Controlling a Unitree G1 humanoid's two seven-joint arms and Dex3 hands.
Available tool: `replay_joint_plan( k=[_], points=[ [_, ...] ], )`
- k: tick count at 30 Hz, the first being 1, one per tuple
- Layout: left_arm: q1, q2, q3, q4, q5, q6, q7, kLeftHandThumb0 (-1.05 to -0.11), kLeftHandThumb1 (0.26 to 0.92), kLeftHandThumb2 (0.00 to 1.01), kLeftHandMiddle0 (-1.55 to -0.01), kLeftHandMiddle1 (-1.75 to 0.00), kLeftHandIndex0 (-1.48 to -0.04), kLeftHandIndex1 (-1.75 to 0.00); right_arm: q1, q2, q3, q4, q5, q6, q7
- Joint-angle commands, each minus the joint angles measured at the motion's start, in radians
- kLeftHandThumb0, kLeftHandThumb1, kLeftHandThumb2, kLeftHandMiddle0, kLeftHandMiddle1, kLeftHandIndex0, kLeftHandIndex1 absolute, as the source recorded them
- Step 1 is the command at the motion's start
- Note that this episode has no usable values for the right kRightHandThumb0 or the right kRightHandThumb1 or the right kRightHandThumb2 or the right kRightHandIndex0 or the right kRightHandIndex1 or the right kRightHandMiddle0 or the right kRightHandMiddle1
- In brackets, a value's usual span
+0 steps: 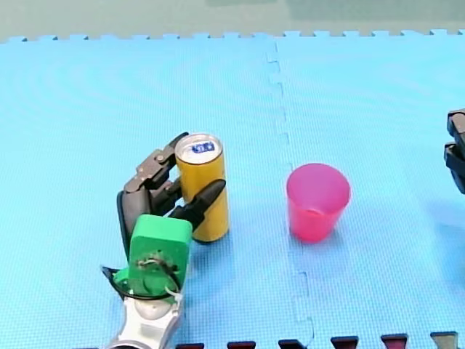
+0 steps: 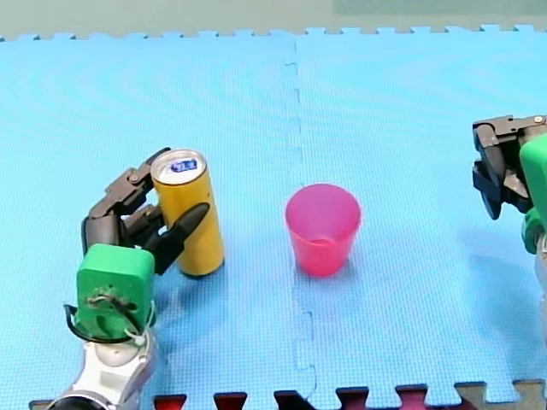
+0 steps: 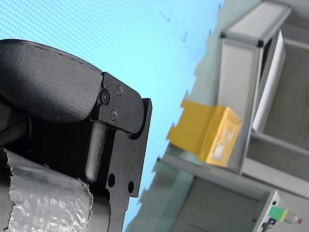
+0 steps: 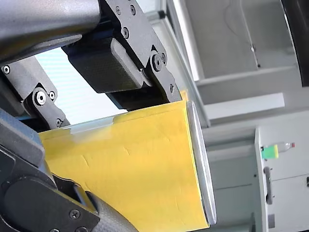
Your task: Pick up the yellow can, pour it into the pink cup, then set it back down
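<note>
Gripping hand: the robot's left hand (image 1: 166, 195), at the near left of the mat, is closed around the can. One black finger (image 1: 205, 203) crosses the can's front and the others wrap behind its left side.
Can: a tall yellow metal can (image 1: 204, 178) with a silver top stands upright with its base on the mat, left of the cup.
Cup: a pink plastic cup (image 1: 317, 202) stands upright, mouth up, apart from the can, with nothing touching it.
Right hand: the robot's right hand (image 2: 502, 166) is at the mat's right edge and holds nothing. Whether it is open or closed cannot be told.
Surface: a blue foam puzzle mat (image 1: 363, 109), with a seam running between can and cup.
Second wrist view: the can's yellow wall sits between the left hand's black finger links.
</note>
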Motion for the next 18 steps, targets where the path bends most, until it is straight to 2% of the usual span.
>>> replay_joint_plan(
  k=[1, 2, 6, 7, 9, 10, 12, 13, 14, 16, 18],
  points=[
    [0.003, 0.002, -0.010, 0.003, 0.010, -0.001, 0.012, -0.368, 0.848, 0.00, -1.25, -0.01, -1.16, 0.00, -0.005, -0.005, 0.000, -0.003, 0.001, -0.002, -0.003],
    [0.004, 0.003, -0.012, 0.004, 0.011, -0.006, 0.007, -0.367, 0.847, 0.00, -1.25, -0.01, -1.16, 0.00, -0.005, -0.006, 0.001, -0.003, 0.001, -0.001, -0.003],
    [0.005, 0.011, -0.010, 0.011, -0.005, -0.013, -0.052, -0.451, 0.821, 0.00, -1.04, 0.00, -0.92, 0.00, -0.007, -0.006, 0.002, -0.002, 0.001, 0.003, -0.001],
    [0.004, 0.015, -0.012, 0.011, -0.004, -0.012, -0.061, -0.529, 0.792, 0.00, -0.91, 0.00, -0.82, 0.00, -0.007, -0.006, 0.002, -0.002, 0.001, 0.004, 0.000],
    [0.003, 0.025, -0.023, 0.010, 0.013, -0.007, -0.056, -0.614, 0.763, 0.00, -0.78, 0.00, -0.74, 0.00, -0.008, -0.006, 0.002, -0.002, 0.001, 0.005, 0.000],
    [0.002, 0.030, -0.031, 0.010, 0.025, -0.001, -0.045, -0.702, 0.752, 0.00, -0.69, 0.00, -0.66, 0.00, -0.008, -0.006, 0.002, -0.002, 0.001, 0.006, 0.000],
    [-0.001, 0.038, -0.048, 0.010, 0.048, 0.019, -0.026, -0.804, 0.746, 0.00, -0.61, 0.00, -0.57, 0.00, -0.008, -0.006, 0.002, -0.002, 0.001, 0.007, 0.000],
    [-0.003, 0.041, -0.054, 0.011, 0.056, 0.029, -0.023, -0.854, 0.739, 0.00, -0.52, 0.00, -0.50, 0.00, -0.008, -0.006, 0.002, -0.002, 0.001, 0.007, 0.000],
    [-0.005, 0.043, -0.059, 0.013, 0.060, 0.037, -0.026, -0.874, 0.737, 0.00, -0.47, 0.00, -0.47, 0.00, -0.008, -0.007, 0.002, -0.002, 0.002, 0.008, -0.001],
    [-0.005, 0.047, -0.065, 0.015, 0.063, 0.047, -0.031, -0.975, 0.775, 0.01, -0.35, 0.00, -0.40, 0.00, -0.009, -0.007, 0.002, -0.002, 0.002, 0.009, 0.000],
    [-0.006, 0.053, -0.076, 0.016, 0.074, 0.057, -0.023, -1.027, 0.791, 0.01, -0.31, 0.00, -0.37, 0.00, -0.009, -0.008, 0.002, -0.002, 0.002, 0.010, 0.001]
  ],
)
